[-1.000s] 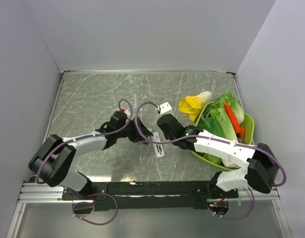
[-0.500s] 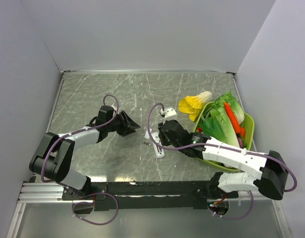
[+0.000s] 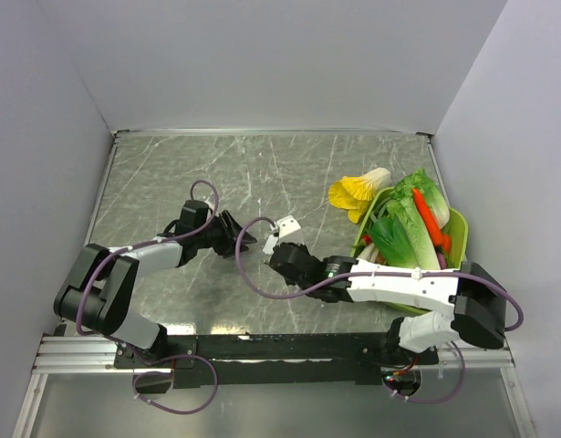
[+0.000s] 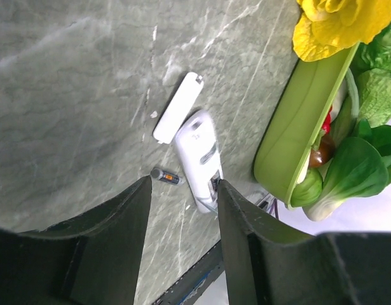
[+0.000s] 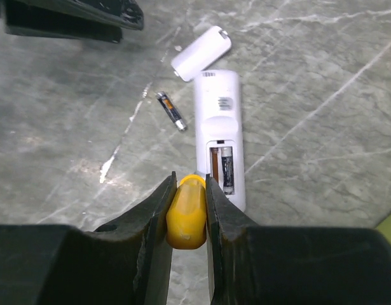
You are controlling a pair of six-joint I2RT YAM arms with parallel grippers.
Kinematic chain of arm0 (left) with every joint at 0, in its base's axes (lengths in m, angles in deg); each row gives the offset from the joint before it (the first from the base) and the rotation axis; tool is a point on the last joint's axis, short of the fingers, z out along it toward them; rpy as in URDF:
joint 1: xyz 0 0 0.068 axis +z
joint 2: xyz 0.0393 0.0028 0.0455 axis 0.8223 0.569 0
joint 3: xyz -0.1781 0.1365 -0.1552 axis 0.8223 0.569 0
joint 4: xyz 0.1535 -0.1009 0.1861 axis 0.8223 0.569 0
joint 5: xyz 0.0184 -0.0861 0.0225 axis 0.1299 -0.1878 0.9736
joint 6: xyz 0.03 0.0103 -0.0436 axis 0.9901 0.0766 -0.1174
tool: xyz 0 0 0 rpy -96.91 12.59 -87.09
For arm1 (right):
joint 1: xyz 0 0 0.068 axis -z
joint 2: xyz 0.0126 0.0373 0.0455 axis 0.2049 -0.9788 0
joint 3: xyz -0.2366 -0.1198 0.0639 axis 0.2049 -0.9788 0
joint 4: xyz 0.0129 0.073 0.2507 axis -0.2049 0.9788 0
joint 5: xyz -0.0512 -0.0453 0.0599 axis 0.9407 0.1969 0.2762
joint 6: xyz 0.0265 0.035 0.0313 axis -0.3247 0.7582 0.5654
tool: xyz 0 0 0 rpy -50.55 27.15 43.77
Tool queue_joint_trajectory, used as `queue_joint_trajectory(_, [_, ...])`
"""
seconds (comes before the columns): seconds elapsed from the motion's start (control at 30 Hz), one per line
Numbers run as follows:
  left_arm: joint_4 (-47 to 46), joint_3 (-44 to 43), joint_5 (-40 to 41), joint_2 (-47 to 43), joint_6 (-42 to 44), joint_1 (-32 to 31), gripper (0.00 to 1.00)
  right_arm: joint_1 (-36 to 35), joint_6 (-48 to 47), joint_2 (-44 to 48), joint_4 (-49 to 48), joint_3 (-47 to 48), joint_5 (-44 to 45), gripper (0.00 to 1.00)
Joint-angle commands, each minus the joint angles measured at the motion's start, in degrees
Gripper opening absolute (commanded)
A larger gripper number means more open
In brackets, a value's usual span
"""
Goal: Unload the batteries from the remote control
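The white remote control lies back-up on the table, its compartment open. One battery sits in the right slot; the left slot is empty. A second battery lies loose on the table left of the remote, also in the left wrist view. The flat white cover plate lies just beyond the remote. My right gripper is shut on the yellow tool, just short of the remote's open end. My left gripper is open and empty, back from the remote.
A green bowl of toy vegetables stands at the right, with a yellow-leafed vegetable beside it. In the top view my right arm covers most of the remote. My left gripper and right gripper are close together.
My left gripper has pulled back to the left, away from the remote. My right gripper has moved left and nearer over the remote. A battery now lies loose on the table.
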Motion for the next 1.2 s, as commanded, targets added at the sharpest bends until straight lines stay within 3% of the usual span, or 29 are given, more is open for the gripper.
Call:
queue_joint_trajectory(0.0, [-3.37, -0.15, -1.76, 0.48, 0.78, -0.06, 0.51, -2.16, -0.58, -2.34, 3.8, 3.83, 9.76, 0.0])
queue_joint_trajectory(0.23, [-4.33, -0.59, -1.94, 1.54, 1.12, -0.14, 0.5, -3.22, -1.72, -0.95, 3.89, 4.8, 8.03, 0.0])
queue_joint_trajectory(0.47, [-0.46, -8.66, -2.11, 6.71, 6.14, -2.69, 0.48, -2.87, -3.74, 3.62, 2.58, 3.4, 11.35, 0.0])
queue_joint_trajectory(0.6, [-1.87, -9.64, -2.29, 8.48, 4.3, -4.71, 0.46, 1.42, -6.55, 3.8, 0.03, 3.13, 11.27, 0.0])
queue_joint_trajectory(0.83, [-2.66, -5.78, 1.49, 7.25, 1.57, -5.86, 0.45, 8.46, -8.84, 3.02, -8.76, 2.43, 5.56, 0.0])
queue_joint_trajectory(1.17, [-6.53, -0.16, 1.05, 3.65, -0.81, -6.56, 0.45, 10.32, -9.81, -4.01, -15.62, 2.95, 0.19, 0.0])
